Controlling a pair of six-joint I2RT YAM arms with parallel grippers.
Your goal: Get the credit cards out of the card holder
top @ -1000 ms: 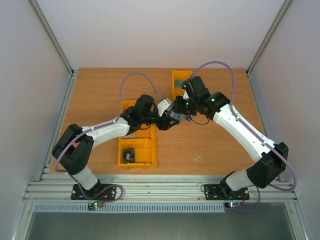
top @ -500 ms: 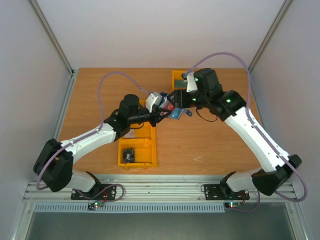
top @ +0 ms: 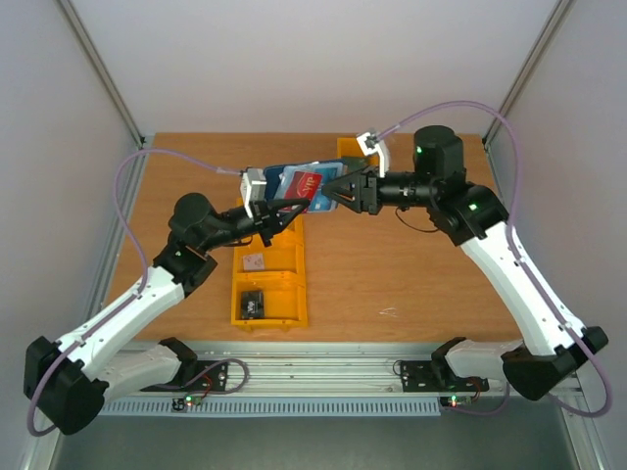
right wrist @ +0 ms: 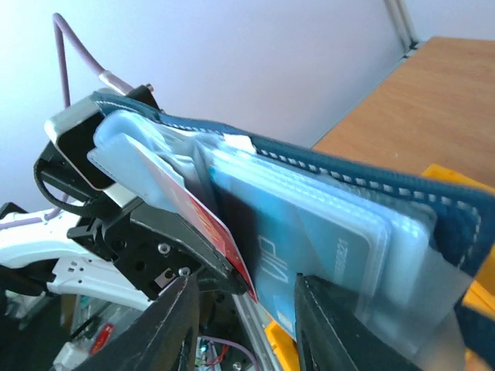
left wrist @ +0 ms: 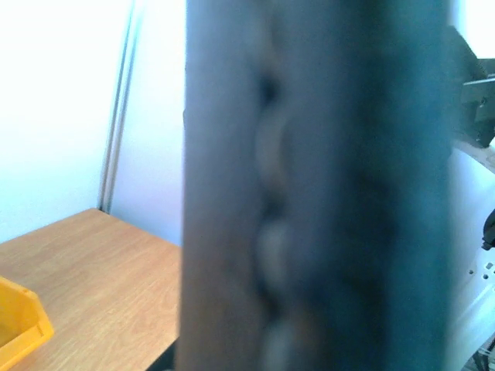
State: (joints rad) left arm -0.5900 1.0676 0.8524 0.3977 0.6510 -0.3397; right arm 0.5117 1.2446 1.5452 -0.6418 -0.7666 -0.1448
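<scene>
Shift: The meeting of my two grippers had moved from the middle of the overhead view, above the yellow bin [top: 284, 294], up toward the upper centre. My left arm had risen, still bent, with its elbow swung out to the left.
Left fingers: My left gripper [top: 266, 196] was clenched on one end of the card holder [top: 290, 176], where a second before it had stood wide. My left wrist view showed only a blurred blue wall of it, right against the lens.
Right fingers: My right gripper [top: 336, 189] had let go and stood parted just at the holder's other end. In my right wrist view the two fingers framed the lower edge of the cards, and I could not see them pressing on anything.
Card holder: It was held in the air well above the table [top: 411, 274], spread open, with its pockets facing my right wrist camera.
Cards: A red card [top: 308, 186] stuck out of the pockets by one corner, next to my left fingers. A pale blue card [right wrist: 309, 239] lay beside it, still seated.
Meaning: As I judged it, the holder had passed to my left side, which freed my right fingers to pull. No card was out yet.
Next call: I judged the next move to be a pinch on one card edge alone.
</scene>
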